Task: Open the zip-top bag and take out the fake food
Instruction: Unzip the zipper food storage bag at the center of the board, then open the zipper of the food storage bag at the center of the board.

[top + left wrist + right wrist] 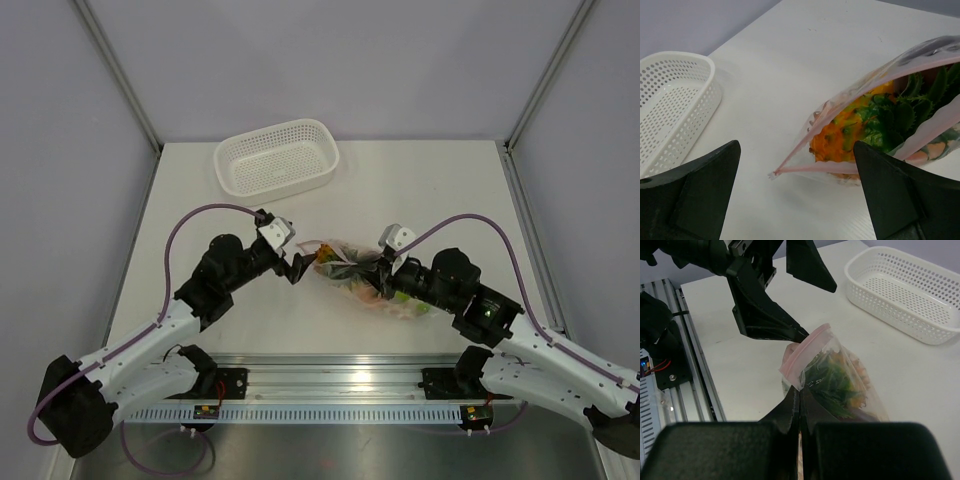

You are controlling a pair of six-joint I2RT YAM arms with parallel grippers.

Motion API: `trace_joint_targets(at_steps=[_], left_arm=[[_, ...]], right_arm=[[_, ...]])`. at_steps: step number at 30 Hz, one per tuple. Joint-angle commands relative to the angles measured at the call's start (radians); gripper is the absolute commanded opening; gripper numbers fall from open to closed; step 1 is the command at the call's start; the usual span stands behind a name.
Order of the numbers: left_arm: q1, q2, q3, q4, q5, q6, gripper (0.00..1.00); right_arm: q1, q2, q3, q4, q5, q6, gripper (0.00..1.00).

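Now, zip-top bag (358, 272) lengthwise side-to-side above table (450, 190), mouth toward wide-spread left pincer (305, 264), right pincer (383, 280) clamped on its edge.

zip-top bag (856, 376): clear crinkly plastic | basket (685, 125): perforated plastic | table (790, 60): matt

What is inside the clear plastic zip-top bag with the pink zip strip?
Through its open mouth, the clear zip-top bag shows an orange-yellow plastic pineapple with green spiky leaves. Whatever lies deeper is covered by crinkled plastic and the right gripper pinching the bag.
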Motion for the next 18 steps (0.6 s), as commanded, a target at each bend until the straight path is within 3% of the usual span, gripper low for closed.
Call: trace_joint_targets(at_steps=[1,9,13,15,16,18], left_arm=[[-0.004,-0.017,0.006,0.096,0.041,0.027,0.99],[-0.049,-0.017,0.027,0.068,0.119,0.047,0.99],[-0.103,-0.008,0.039,0.038,0.149,0.125,0.97],[-0.121,0.005,0.059,0.002,0.161,0.154,0.9],[-0.123,0.021,0.07,-0.011,0.182,0.168,0.76],[-0.123,0.04,0.093,-0.064,0.213,0.182,0.59]], right_arm=[[0.002,0.017,0.061,0.011,-0.091,-0.023,0.0],[0.002,0.051,0.081,-0.009,-0.149,-0.029,0.0],[0.002,0.057,0.088,-0.018,-0.16,-0.029,0.0],[0.002,0.06,0.089,-0.018,-0.158,-0.029,0.0],[0.002,0.062,0.091,-0.018,-0.157,-0.028,0.0],[0.002,0.065,0.092,-0.019,-0.154,-0.028,0.0]])
